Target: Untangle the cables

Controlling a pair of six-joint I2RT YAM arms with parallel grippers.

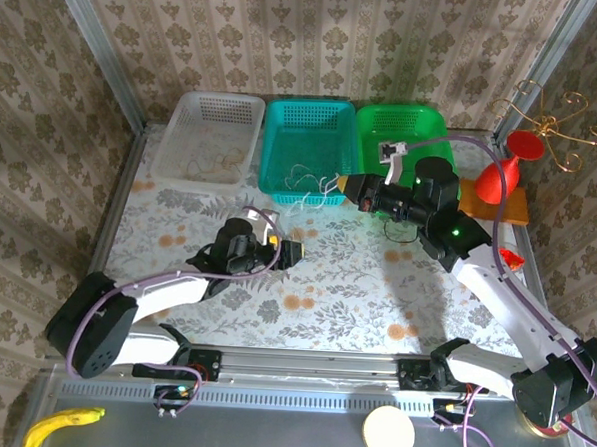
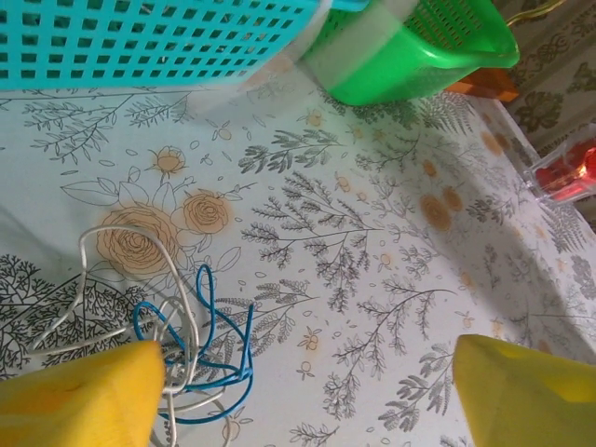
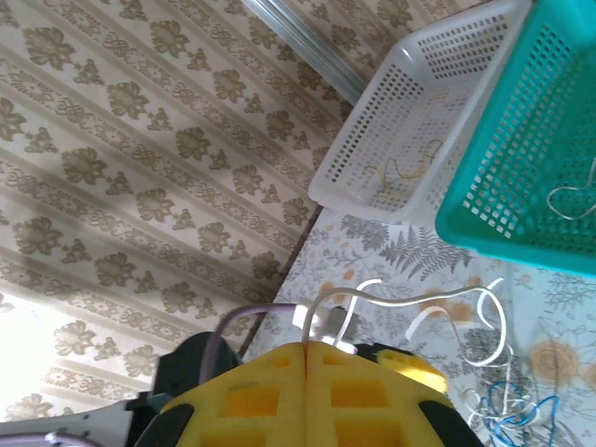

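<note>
Cables (image 2: 177,345) lie by splayed left tool (image 2: 307,377); right tool (image 3: 305,354) seemingly pinches one.

White arms (image 1: 175,295), black joints (image 1: 87,333), purple cables (image 1: 463,139) alongside; left gripper (image 2: 307,391) and right gripper (image 3: 305,352) padded in yellow foam.

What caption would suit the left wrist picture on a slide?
Open left claw over a tangle of white and blue cables on a flowered tablecloth, teal basket behind.
</note>
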